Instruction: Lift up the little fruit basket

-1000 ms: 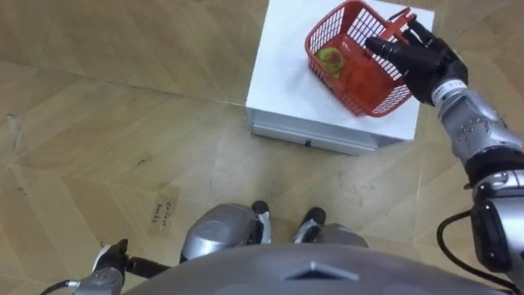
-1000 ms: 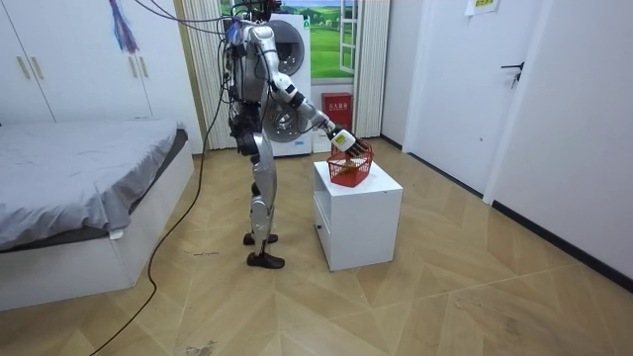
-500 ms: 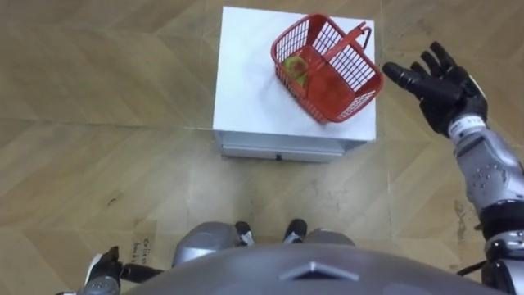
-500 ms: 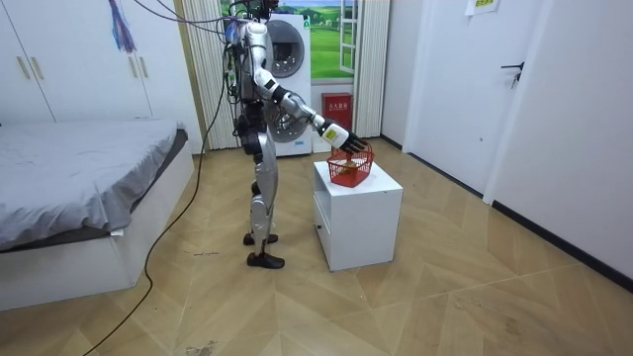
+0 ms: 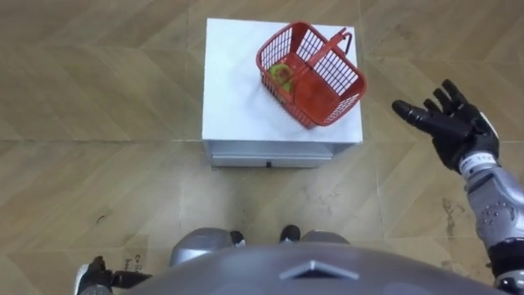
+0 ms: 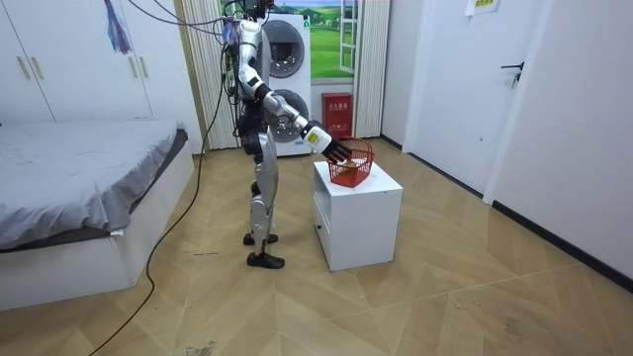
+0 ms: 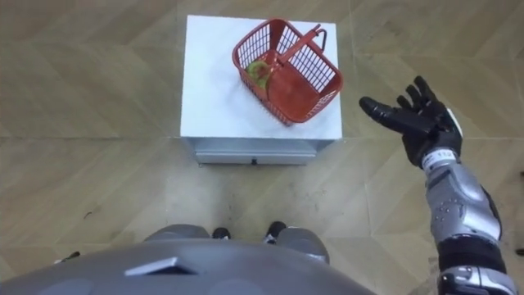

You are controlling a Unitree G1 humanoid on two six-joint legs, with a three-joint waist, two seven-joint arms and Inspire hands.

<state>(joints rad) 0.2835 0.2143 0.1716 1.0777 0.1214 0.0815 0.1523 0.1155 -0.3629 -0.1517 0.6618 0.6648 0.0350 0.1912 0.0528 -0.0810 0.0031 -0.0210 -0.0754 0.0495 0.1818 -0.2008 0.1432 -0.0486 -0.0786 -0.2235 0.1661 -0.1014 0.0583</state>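
On the white cabinet (image 5: 237, 98), red fruit basket (image 5: 321, 88) set diagonally, far-left to near-right, right hand (image 5: 455, 133) apart, fingers (image 5: 409, 111) spread.

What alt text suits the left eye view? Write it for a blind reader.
Seen from above, a red mesh fruit basket holding a greenish fruit sits on a white cabinet, untouched. The robot's right hand hangs open over the wooden floor right of the cabinet, apart from the basket; its left hand is at the lower left.
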